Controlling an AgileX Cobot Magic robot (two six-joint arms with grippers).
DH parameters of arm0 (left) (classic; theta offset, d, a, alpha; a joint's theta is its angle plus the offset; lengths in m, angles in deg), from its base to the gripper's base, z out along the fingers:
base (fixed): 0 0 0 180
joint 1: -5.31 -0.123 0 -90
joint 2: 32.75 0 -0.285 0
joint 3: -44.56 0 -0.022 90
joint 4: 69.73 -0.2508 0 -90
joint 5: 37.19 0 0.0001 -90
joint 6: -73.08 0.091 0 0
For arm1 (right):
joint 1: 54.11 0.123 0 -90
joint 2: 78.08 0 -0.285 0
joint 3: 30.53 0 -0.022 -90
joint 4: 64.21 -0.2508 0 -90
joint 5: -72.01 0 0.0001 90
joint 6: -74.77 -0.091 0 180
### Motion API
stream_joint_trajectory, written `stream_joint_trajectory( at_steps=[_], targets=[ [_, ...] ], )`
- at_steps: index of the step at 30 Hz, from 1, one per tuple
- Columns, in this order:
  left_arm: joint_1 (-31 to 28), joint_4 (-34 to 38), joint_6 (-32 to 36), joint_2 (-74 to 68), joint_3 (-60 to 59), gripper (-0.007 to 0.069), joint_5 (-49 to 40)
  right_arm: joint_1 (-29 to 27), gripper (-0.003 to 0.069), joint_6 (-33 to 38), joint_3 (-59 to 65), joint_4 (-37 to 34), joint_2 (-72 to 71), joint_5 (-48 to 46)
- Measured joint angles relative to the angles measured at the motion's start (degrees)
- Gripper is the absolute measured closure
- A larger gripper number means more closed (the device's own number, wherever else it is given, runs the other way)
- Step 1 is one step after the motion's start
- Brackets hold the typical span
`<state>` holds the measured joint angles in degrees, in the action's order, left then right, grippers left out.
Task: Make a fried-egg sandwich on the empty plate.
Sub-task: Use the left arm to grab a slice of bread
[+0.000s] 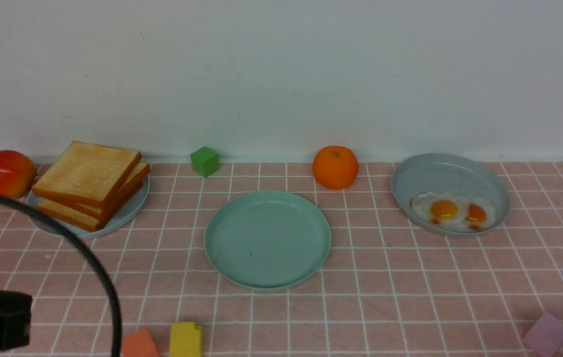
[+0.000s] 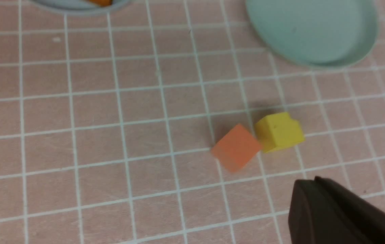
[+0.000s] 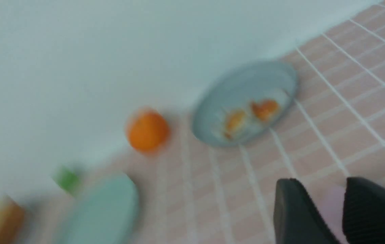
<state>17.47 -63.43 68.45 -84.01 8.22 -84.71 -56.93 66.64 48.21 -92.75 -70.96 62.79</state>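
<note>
The empty plate (image 1: 267, 240) is one round mint-green disc with a low rim and a few tiny dark specks. It lies bare in the middle of the pink-checked tabletop (image 1: 385, 297), midway between the side edges.

Toward the far right corner is one deeper grey-blue dish (image 1: 440, 173) holding fried eggs (image 1: 452, 212), two orange yolks in joined white. Toward the far left corner, one pale blue plate (image 1: 128, 215) carries three square golden toast slices (image 1: 88, 171) with darker crusts, loosely stacked.

One orange (image 1: 335, 167) sits at the far edge between the green plate and the dish. One red-and-yellow fruit (image 1: 7, 173) sits just beside the toast plate, at the left edge.

There are four small blocks. A green cube (image 1: 205, 161) is at the far edge. An orange cube (image 1: 139, 344) and a yellow block (image 1: 185, 339) touch at the near edge, and a lilac cube (image 1: 546, 333) lies near the near right corner.

The left end effector (image 2: 309, 184) is clenched on nothing, near the orange and yellow pair. The right end effector (image 3: 328, 189) stands released, with a gap between its fingers.
</note>
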Motion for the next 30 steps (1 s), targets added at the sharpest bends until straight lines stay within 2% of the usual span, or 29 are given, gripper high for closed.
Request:
stream_joint_trajectory(
  at_steps=[3,5,8,11,12,14,15,18,23,30],
  targets=[
    [0.0,0.9,-0.67,-5.08,1.98,0.0638,0.87,0.0,0.0418,-1.2,0.0,-4.48,0.0,3.77],
    [0.0,2.19,-0.67,-6.75,2.25,0.0638,1.68,0.06,0.0418,-1.14,-0.47,-4.71,0.0,3.39],
    [0.0,4.05,-0.67,-11.25,4.1,0.0638,1.13,1.29,0.0419,1.74,-7.33,-2.57,0.66,-5.75],
    [0.0,3.92,-0.67,-17.05,9.02,0.0638,-2.35,3.03,0.0452,8.14,-21.86,2.17,7.48,-23.15],
    [0.05,3.65,-0.67,-18.15,10.11,0.0638,-2.88,3.17,0.0459,8.78,-24.88,3.15,8.62,-25.49],
    [0.12,1.86,-0.67,-23.12,15.24,0.0638,-3.72,3.54,0.051,14.58,-37.35,7.09,16.66,-39.31],
    [0.12,1.71,-0.67,-23.48,15.24,0.0638,-3.72,3.54,0.0514,15.07,-38.22,7.31,16.66,-40.22],
    [0.12,-0.22,-2.41,-29.76,21.98,0.0638,-2.83,5.77,0.0589,22.22,-51.08,8.32,24.24,-53.4],
    [-0.16,-4.45,-3.86,-41.56,33.28,0.0638,-3.34,12.71,0.0637,30.32,-58.58,4.54,28.62,-58.85],
    [-4.16,-6.95,-4.52,-58.59,48.53,0.0638,-7.56,18.04,0.0636,33.32,-59.96,4.07,30.0,-57.92]
  ],
)
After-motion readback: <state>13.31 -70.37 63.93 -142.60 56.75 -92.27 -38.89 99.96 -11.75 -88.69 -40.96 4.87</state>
